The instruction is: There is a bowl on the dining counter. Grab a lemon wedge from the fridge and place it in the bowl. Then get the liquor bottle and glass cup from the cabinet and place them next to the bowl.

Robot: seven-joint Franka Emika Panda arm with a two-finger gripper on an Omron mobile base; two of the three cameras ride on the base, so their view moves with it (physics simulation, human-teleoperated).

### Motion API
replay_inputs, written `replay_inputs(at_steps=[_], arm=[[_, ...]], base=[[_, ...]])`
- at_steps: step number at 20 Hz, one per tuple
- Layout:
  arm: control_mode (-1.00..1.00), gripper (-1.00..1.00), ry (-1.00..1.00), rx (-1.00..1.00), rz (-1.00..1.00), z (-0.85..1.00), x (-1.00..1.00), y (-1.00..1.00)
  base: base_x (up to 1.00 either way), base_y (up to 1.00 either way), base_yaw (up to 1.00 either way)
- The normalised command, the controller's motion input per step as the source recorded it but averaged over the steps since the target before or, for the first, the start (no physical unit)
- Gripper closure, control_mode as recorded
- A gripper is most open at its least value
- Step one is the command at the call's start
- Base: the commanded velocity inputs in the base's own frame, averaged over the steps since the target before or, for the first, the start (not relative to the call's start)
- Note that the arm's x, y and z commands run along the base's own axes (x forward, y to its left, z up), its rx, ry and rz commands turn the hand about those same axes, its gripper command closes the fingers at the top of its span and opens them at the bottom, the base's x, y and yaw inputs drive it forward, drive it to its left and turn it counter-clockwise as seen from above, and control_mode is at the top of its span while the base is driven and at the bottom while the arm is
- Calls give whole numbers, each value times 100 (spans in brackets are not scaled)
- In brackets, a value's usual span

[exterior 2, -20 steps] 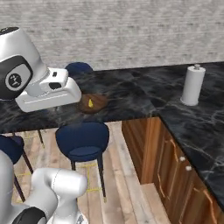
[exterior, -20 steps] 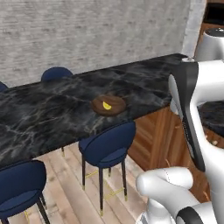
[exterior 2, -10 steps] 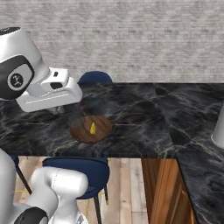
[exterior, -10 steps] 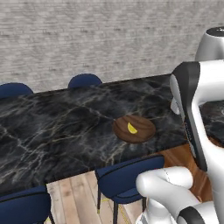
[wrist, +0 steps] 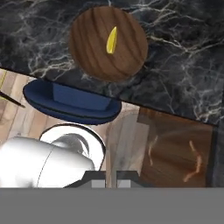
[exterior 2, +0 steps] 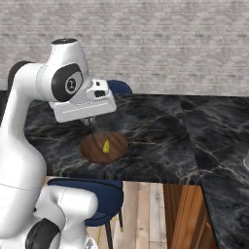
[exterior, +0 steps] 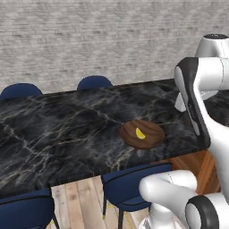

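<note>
The dark-brown wooden bowl (exterior: 150, 138) (exterior 2: 92, 148) (wrist: 92, 52) sits near the front edge of the black marble dining counter (exterior: 53, 129) (exterior 2: 155, 141). A yellow lemon wedge (exterior: 140, 133) (exterior 2: 106, 145) (wrist: 112, 40) lies inside it. My gripper (exterior 2: 87, 121) (wrist: 111, 183) hangs above the counter just beyond the bowl's far left side, shut with nothing between its fingers. The hand view looks down on the bowl from above. The fridge, cabinet, liquor bottle and glass cup are out of view.
Blue chairs stand along both sides of the counter: at the far side (exterior: 94, 82) (exterior 2: 119, 87) and at the near side (exterior: 132, 188) (exterior 2: 97, 194) (wrist: 70, 103). A grey brick wall (exterior: 89, 40) runs behind. Wood panels (exterior 2: 189, 214) close the counter's side.
The base has driven and turned, so the whole scene has shifted. The bowl with the wedge now sits lower in both base views. The gripper stays shut.
</note>
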Motion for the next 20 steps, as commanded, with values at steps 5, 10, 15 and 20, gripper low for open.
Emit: replay_inputs(at_steps=[5, 10, 15, 20], arm=[[-100, 100, 8, 3, 17, -66, 100, -52], [-100, 100, 7, 5, 19, -62, 100, -48], [-100, 100, 10, 1, 13, -64, 86, -24], [-100, 100, 13, 0, 11, -56, 80, -9]], base=[[0, 0, 0], [0, 0, 0], [0, 0, 0], [0, 0, 0]])
